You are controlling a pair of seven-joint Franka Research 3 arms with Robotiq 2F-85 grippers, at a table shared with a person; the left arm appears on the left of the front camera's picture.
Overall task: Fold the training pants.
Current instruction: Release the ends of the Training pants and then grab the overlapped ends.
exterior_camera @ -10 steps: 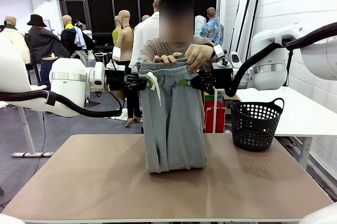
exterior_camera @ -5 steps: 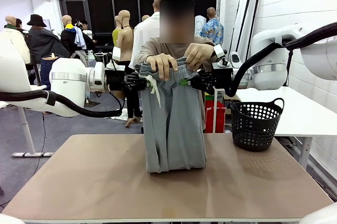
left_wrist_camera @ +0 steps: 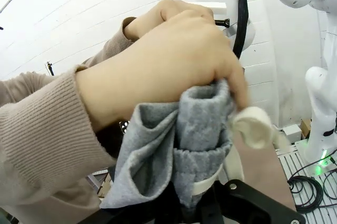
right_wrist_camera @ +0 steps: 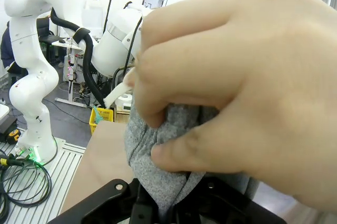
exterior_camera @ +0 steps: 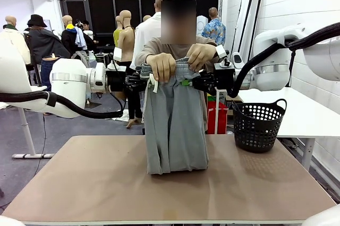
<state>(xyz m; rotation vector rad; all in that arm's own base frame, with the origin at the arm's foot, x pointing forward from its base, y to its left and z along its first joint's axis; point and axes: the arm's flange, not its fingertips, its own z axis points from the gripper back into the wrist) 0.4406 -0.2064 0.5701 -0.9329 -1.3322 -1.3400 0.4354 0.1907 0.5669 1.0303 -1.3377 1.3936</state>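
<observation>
1. The training pants (exterior_camera: pixel 175 130) hang upright between the two arms with the waistband (exterior_camera: pixel 183 71) at the top. Their lower end touches the tabletop (exterior_camera: pixel 79 183) around its middle.
2. The left tool (exterior_camera: pixel 142 83) is clenched on one end of the waistband, just beside the white drawstring (exterior_camera: pixel 153 81). The right tool (exterior_camera: pixel 190 83) is clenched on the opposite end, so the cloth hangs between them.
3. One hand of the person (exterior_camera: pixel 161 66) and the other hand (exterior_camera: pixel 201 55) grip the gathered waistband between the tools, bunching it.
4. Judged from this, the task is at an early step: the garment is held up and being arranged, and no fold lies flat yet.
5. The next move probably calls for both tools to travel together, keeping the waistband taut while lowering the pants flat onto the tabletop. The person's fingers sit close to both tools, so they need to be clear first.
6. In both wrist views the hands and grey cloth cover the fingertips, so the exact bite on the fabric cannot be made out.
7. Whether the lower end is doubled over or just crumpled on the tabletop is unclear.
8. A black basket (exterior_camera: pixel 258 125) stands well apart on the right.
</observation>
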